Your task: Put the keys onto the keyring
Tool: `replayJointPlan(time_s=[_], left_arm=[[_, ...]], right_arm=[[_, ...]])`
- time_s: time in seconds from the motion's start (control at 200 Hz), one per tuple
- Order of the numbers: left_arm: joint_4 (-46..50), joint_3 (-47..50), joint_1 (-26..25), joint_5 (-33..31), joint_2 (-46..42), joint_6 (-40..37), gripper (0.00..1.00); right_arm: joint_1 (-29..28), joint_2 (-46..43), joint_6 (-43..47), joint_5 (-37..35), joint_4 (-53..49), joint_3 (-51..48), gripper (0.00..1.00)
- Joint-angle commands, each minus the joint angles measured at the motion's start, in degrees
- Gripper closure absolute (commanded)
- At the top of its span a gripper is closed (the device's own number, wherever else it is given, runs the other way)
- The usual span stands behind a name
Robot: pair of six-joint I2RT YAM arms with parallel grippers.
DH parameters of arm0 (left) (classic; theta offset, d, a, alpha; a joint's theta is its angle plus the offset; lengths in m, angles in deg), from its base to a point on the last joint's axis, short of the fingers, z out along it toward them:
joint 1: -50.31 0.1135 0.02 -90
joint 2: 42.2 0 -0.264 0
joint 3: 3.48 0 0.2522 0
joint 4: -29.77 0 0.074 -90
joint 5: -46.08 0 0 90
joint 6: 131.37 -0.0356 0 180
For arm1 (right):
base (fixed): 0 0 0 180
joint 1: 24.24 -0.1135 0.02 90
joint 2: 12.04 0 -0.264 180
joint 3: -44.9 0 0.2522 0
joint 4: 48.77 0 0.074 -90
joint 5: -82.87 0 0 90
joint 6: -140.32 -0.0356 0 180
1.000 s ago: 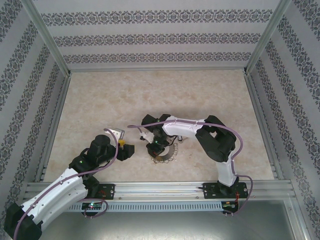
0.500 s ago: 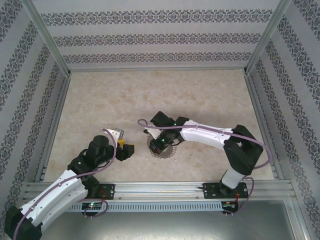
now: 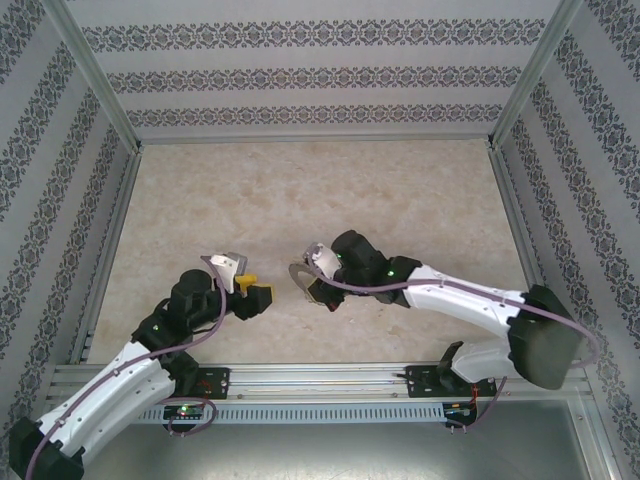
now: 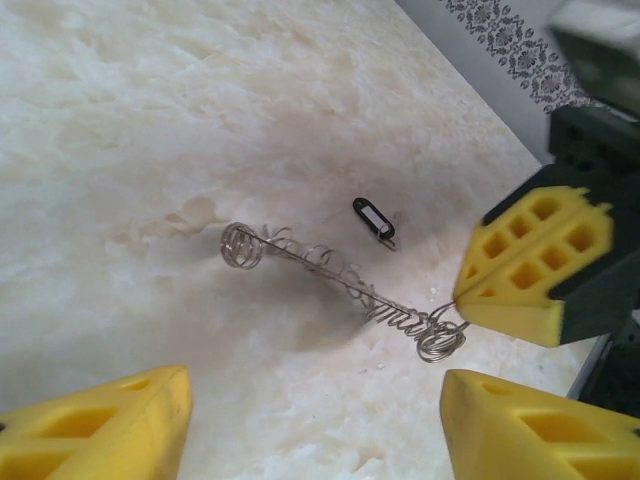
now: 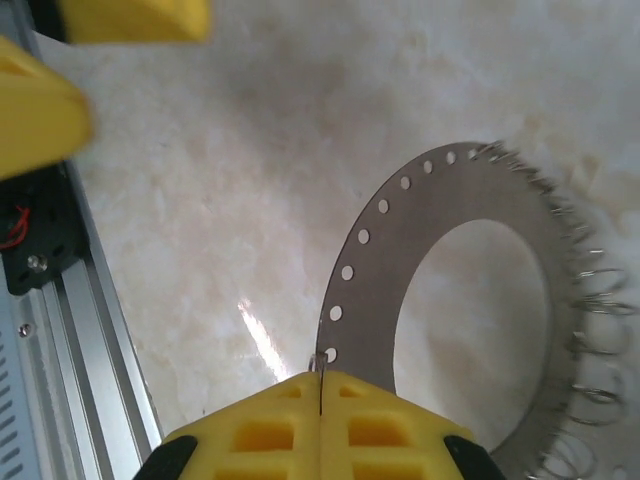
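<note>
**Overhead view.** The right arm is extended leftward over the marbled desk (image 3: 300, 190). The right gripper (image 3: 313, 283) is closed on the keyring (image 3: 299, 274) above the near half of the desk. The left gripper (image 3: 252, 294) is held just to the left of the ring, apart from it, with its yellow tips directed toward it.

**Right wrist view.** The right gripper (image 5: 320, 395) is shown with its two yellow pads (image 5: 390, 430) pressed together on a thin wire loop at the rim of the keyring (image 5: 372, 262), so that the flat grey plate hangs from it. A row of small punched holes (image 5: 383, 206) is seen along the ring's left rim. Thin wire loops (image 5: 590, 300) are strung along its right rim. The pale desk is visible through the wide round hole. The yellow tips of the left gripper (image 5: 85, 60) are seen at the upper left, and an aluminium rail (image 5: 90, 300) runs down the left edge.

**Left wrist view.** The left gripper (image 4: 310, 430) is spread wide, its two yellow tips at the lower corners with nothing between them. The keyring (image 4: 330, 268) is presented edge-on as a thin line fringed with wire coils. Its right end is held by a wire loop in the right gripper (image 4: 470, 305). Whether its free left end touches the desk cannot be told. The key (image 4: 373, 219), a tiny piece with a dark oval head and a pale inset, lies flat on the desk just beyond the ring. It is apart from the ring and from both grippers, and it is not yet threaded onto the ring.
</note>
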Motion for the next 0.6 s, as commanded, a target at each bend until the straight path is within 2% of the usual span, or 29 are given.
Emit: replayJointPlan(time_s=[0.0,0.195,0.31,0.525,0.595], left_arm=[[-4.7,-1.8,0.6,2.7,2.2,5.8,0.28],[-9.6,-2.8,0.6,5.9,6.2,15.1,0.22],[-10.7,-3.5,0.6,4.7,7.4,19.2,0.2],[-3.9,-6.7,0.6,1.7,11.2,23.9,0.18],[-1.1,-6.9,0.6,-0.1,11.7,24.8,0.21]], right_arm=[[-0.9,-3.6,4.4,-0.8,10.6,-3.5,1.0],[-1.7,-5.0,8.2,-0.9,20.0,-8.3,1.0],[-2.8,-5.0,10.7,-1.1,25.4,-10.9,1.0],[-5.2,-3.5,13.0,-4.9,37.1,-16.1,1.0],[-5.9,-2.2,13.5,-5.9,40.3,-17.3,1.0]])
